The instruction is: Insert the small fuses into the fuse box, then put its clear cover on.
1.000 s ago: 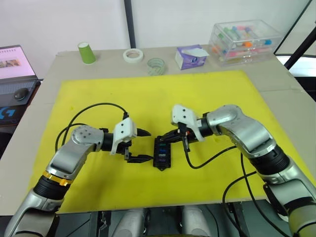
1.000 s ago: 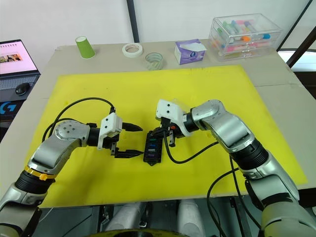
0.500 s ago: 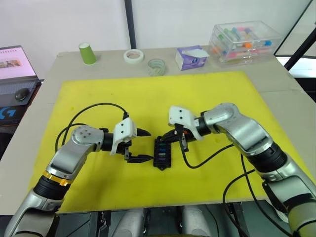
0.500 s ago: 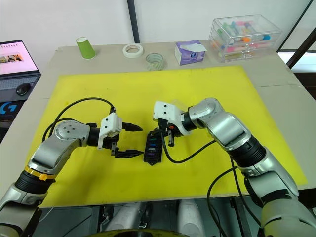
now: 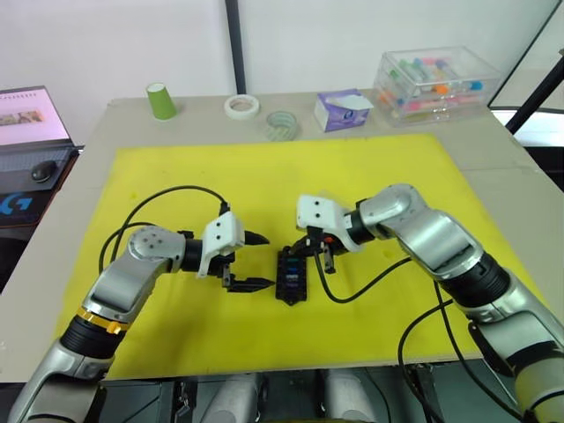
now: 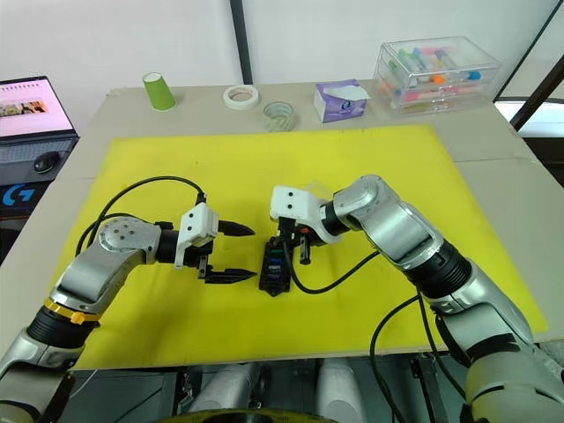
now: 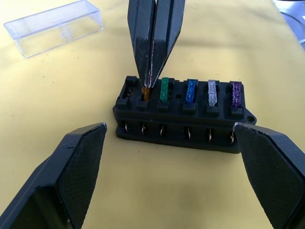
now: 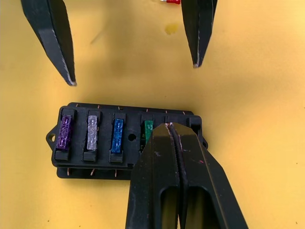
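Observation:
The black fuse box [image 7: 186, 129] lies on the yellow mat between my two grippers. Green [image 7: 164, 89], blue [image 7: 190, 90], grey-clear [image 7: 212, 92] and purple [image 7: 236, 92] fuses stand in its slots. My right gripper [image 7: 147, 86] is shut, and its tips rest on top of a yellow fuse [image 7: 146, 93] in the slot beside the green one. The slot at that end is empty. My left gripper [image 5: 264, 260] hangs wide open just left of the box, touching nothing. The clear cover [image 7: 55, 27] lies on the mat beyond the box. A red fuse [image 8: 171, 1] lies loose on the mat past the left fingers.
The yellow mat [image 5: 397, 159] covers most of the table. Along the back edge stand a green cup [image 5: 161, 100], two tape rolls [image 5: 241, 107] [image 5: 280, 125], a tissue box [image 5: 342, 108] and a clear case of coloured tubes [image 5: 432, 79]. A laptop [image 5: 26, 115] sits at far left.
My right gripper has turned a little in place at the fuse box, staying shut. The left arm has not moved. The camera has shifted slightly.

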